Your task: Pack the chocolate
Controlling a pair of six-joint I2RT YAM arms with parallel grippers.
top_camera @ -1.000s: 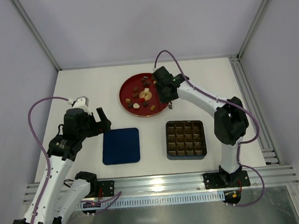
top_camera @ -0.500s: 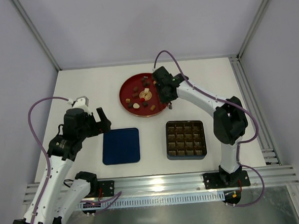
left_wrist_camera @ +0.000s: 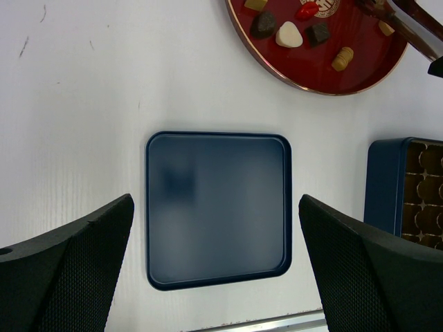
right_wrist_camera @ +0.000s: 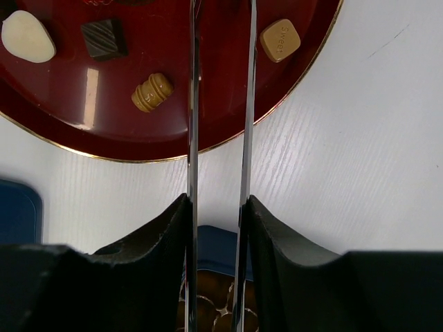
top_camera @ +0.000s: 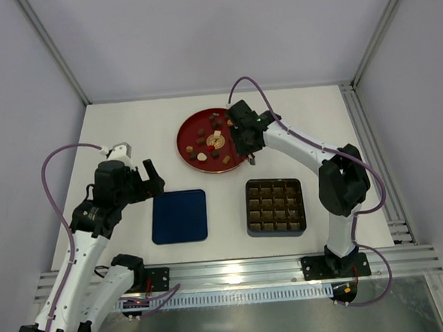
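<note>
hovering over the red plate (right_wrist_camera: 48, 90), packing barely started i'd say
all the chocolate (right_wrist_camera: 152, 92) i can see sits on that plate; the gridded tray's (top_camera: 277, 232) cells look empty, though that's hard to judge. left jaws spread wide above the blue lid (top_camera: 179, 216). right jaws squeeze thin metal tongs (right_wrist_camera: 193, 104) over the plate's edge; tips run out of frame, so can't tell if they pinch a piece.

Left arm bent, left gripper (left_wrist_camera: 214, 200) spread wide, right arm reaching forward, right gripper (right_wrist_camera: 220, 41) blades narrowly apart, tips unseen
</note>
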